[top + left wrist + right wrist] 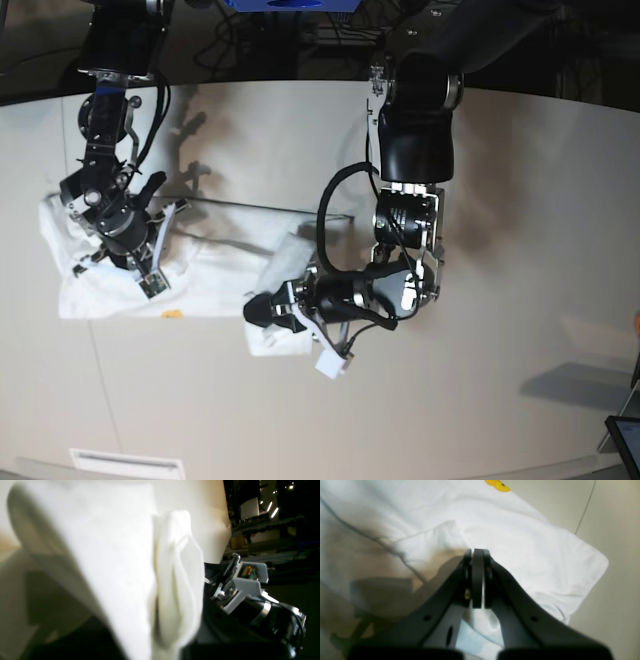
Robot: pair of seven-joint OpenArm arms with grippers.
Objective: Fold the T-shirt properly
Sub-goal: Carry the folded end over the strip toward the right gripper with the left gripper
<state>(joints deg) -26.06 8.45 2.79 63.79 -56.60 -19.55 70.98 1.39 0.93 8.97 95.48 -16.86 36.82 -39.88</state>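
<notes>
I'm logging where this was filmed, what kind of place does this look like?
Probably a robotics lab or workshop. Two robot arms work a T-shirt on a wide pale table, and beyond the table's edge are cables and dim equipment racks rather than home furniture.

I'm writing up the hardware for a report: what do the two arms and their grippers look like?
Both arms are black with rounded, cylindrical joints and looping black cables. The right gripper has dark grey curved jaws with small round holes. The left arm carries a grey bracket with silver metal parts near its wrist.
</notes>
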